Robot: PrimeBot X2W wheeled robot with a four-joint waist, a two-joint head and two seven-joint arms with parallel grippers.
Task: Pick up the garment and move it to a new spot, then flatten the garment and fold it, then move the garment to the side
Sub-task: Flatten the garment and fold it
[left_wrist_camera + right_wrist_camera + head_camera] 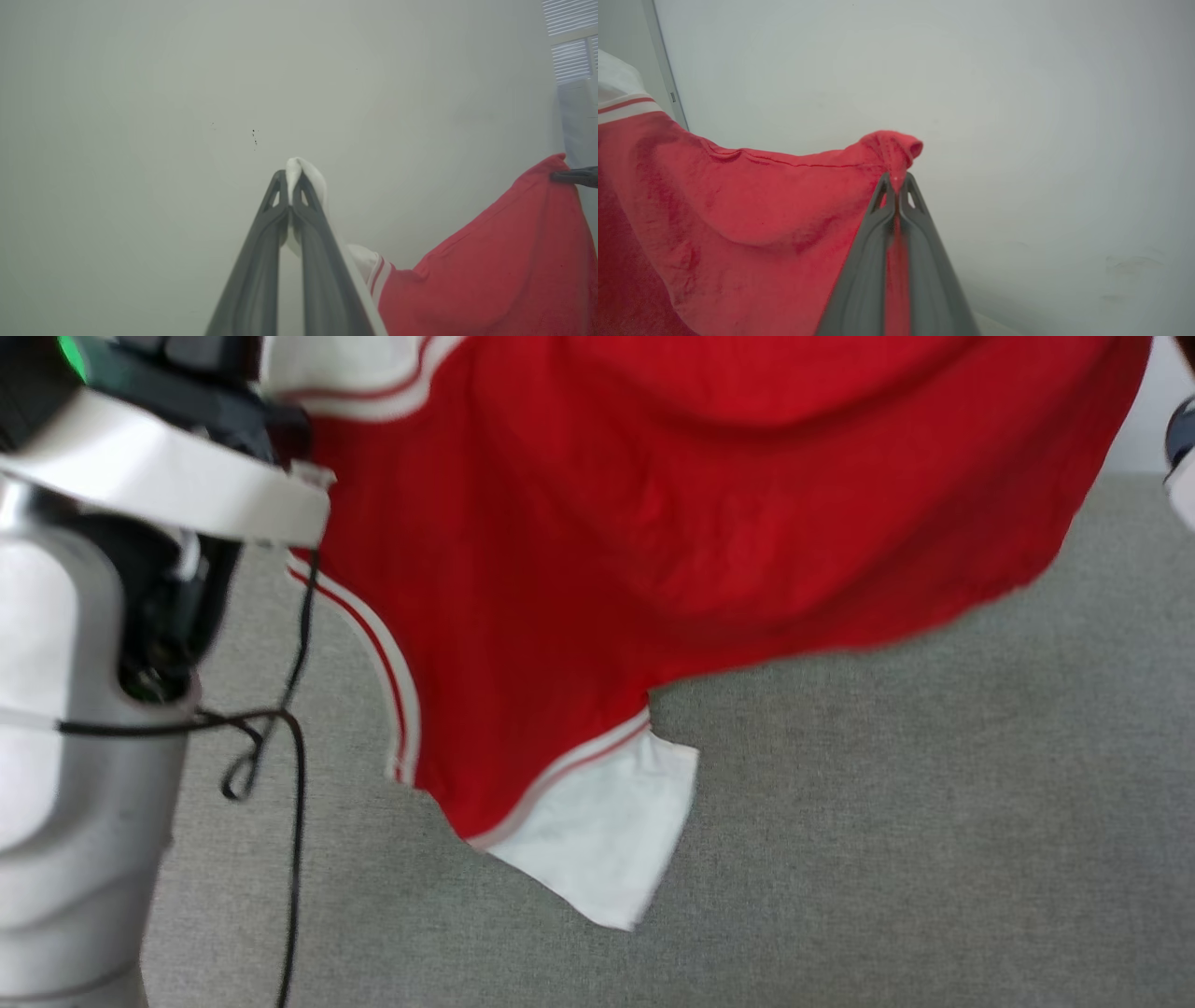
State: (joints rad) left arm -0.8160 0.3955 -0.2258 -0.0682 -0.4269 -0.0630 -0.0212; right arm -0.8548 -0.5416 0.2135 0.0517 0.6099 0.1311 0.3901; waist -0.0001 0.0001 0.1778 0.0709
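The garment [653, 523] is up in the air, folks, a broad red sheet slung between both arms and hanging over the grey surface [934, 803] below. Left claw [290, 184]: jaws pressed together, a nub of white cloth pinched at the very tips, the striped sleeve trim [378, 275] just beside the fingers. Right claw [896, 184]: clamped tight too, a bunched red corner poking out above the tips, with the stitched hem [784, 163] running away from it. So that's one grip on a white sleeve and one on the bottom edge, and the cloth sags in a deep curve between them. Low in the head view the other white sleeve [607, 831] dangles, the lowest point of the lot; whether it brushes the surface I can't tell. The left forearm [75, 709] looms at the side, with a black cable [297, 756] looping off it close to the trim.

How will it handle? Light and thoroughly limp, I'd say: it folds wherever gravity asks, holds no shape, and swings with the arms. Nothing fragile here, but thin pinches like these could slip if the cloth is tugged hard. For flattening, my read is that matching points serve best, both shoulders or both hem corners, so it lays down square. This sleeve-and-hem hold looks likely to land it skewed.
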